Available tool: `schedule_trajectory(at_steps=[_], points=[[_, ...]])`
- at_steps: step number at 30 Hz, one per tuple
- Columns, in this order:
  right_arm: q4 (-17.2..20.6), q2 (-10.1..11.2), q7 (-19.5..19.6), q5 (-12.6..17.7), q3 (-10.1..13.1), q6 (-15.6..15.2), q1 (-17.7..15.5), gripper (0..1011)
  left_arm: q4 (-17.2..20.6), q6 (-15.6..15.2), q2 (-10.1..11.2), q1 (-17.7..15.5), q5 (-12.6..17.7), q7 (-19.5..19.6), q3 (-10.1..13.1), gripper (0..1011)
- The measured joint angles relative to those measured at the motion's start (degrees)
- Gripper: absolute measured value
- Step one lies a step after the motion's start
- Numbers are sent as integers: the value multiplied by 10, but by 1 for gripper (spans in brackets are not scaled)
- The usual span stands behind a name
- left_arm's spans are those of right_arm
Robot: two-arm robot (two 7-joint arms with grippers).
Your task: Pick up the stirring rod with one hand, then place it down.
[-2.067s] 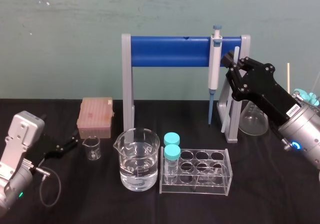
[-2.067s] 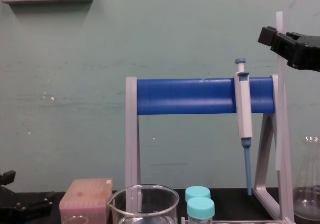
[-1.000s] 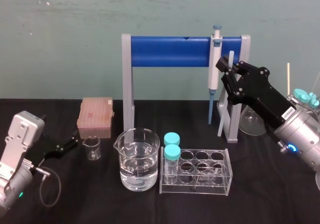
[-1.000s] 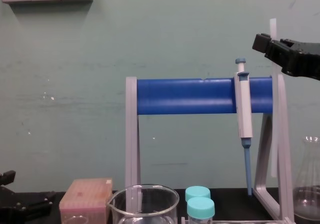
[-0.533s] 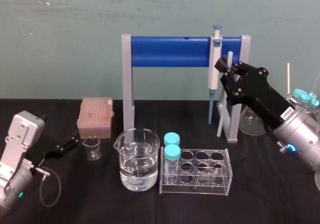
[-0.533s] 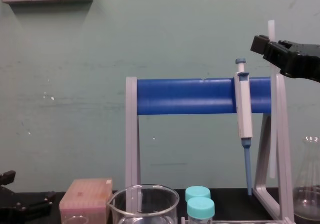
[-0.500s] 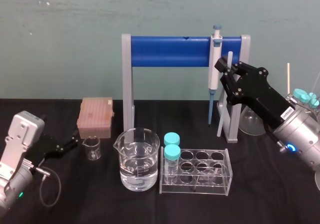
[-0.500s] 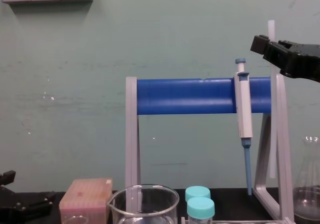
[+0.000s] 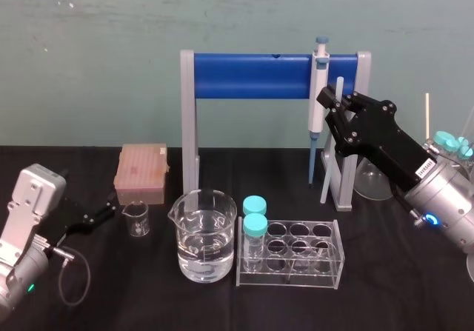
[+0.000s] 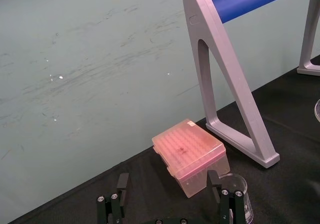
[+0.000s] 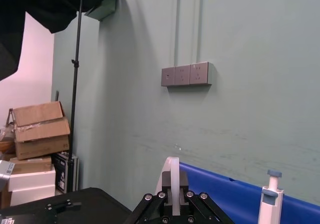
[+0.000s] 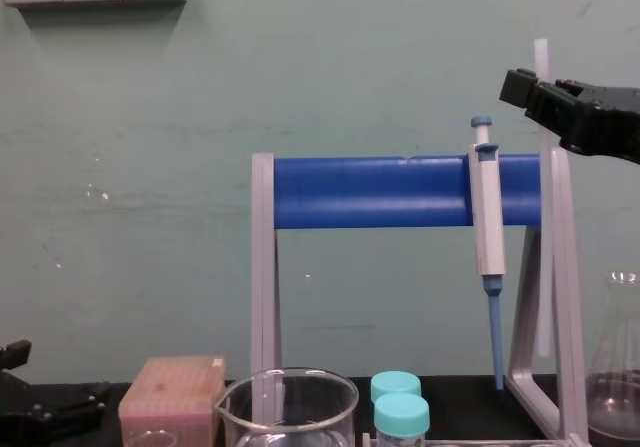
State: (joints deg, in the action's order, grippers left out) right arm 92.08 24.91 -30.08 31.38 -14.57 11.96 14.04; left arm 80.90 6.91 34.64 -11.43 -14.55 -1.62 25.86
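Two neighbours, pipette [image 9: 318, 98] and rack leg [image 9: 345, 190], flank right gripper's [image 9: 335, 107] stirring rod [image 9: 326, 183].

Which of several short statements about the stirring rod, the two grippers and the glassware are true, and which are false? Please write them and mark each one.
1. The right gripper is shut on the stirring rod, near its upper end. True.
2. The pipette lies flat on the table. False: the pipette hangs on the blue bar of the grey rack.
3. The large beaker holds clear liquid. True.
4. The left gripper grips the small beaker. False: the left gripper is open, beside the small beaker, and holds nothing.
5. Two blue-capped tubes stand in the clear tube rack. True.
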Motion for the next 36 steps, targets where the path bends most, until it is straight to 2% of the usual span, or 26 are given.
schedule_trajectory(at_steps=[18, 36], points=[[-15, 6, -33, 25, -15, 4, 3, 66, 0, 0, 0, 0, 0, 0, 0, 1000], [-24, 6, -31, 25, -21, 7, 10, 66, 0, 0, 0, 0, 0, 0, 0, 1000]])
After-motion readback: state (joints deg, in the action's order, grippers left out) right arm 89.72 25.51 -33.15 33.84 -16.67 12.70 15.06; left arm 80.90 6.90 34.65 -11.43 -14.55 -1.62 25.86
